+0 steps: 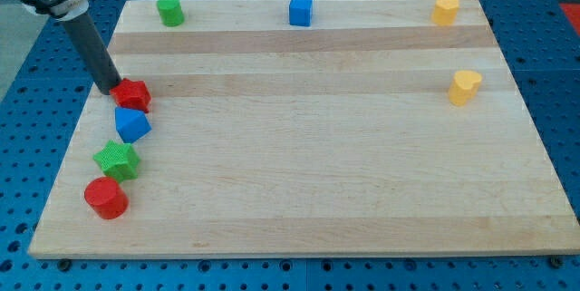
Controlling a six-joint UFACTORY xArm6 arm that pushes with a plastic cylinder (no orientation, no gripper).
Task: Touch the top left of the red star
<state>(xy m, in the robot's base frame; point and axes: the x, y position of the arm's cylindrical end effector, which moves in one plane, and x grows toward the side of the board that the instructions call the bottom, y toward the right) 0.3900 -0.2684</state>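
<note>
The red star [134, 95] lies near the left edge of the wooden board. My tip [108, 91] is at the star's upper left side, touching or almost touching it. The dark rod slants up from there toward the view's top left. Just below the star sits a blue triangular block [132, 125], close against it.
A green star [117, 160] and a red cylinder [106, 198] lie below the blue block. Along the board's top edge are a green cylinder [169, 10], a blue cube [301, 10] and a yellow block [444, 9]. Another yellow block [465, 86] sits at the right.
</note>
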